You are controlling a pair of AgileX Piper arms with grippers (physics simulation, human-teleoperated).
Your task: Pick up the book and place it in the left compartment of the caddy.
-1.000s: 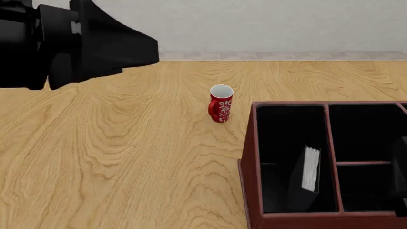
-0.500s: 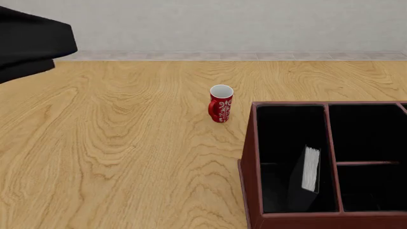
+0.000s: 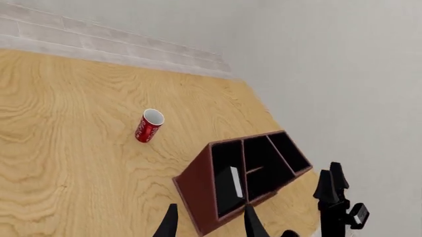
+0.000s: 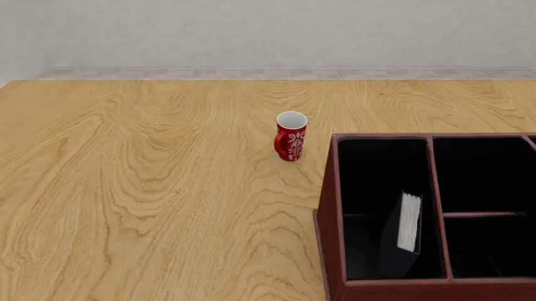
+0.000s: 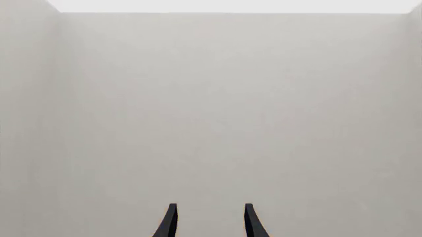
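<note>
Wooden table [image 4: 150,200] carries the caddy [image 4: 332,207] at the front view's lower right. 1 book [image 4: 402,237] stands tilted in the left compartment [image 4: 377,175], white page edges up, leaning near the divider. Beside the caddy's far corner stands a red mug [image 4: 290,137], apart from it. Left gripper [image 3: 209,221] shows 2 fingers [image 3: 169,224] parted, holding nothing, high above the table. Right gripper [image 5: 209,221] is likewise parted and empty, facing a bare wall [image 5: 211,108].

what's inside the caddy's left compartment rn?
The book stands tilted inside the left compartment of the caddy, white page edges showing. Its lower end and the compartment floor are lost in the black lining. Nothing else shows in there.
</note>
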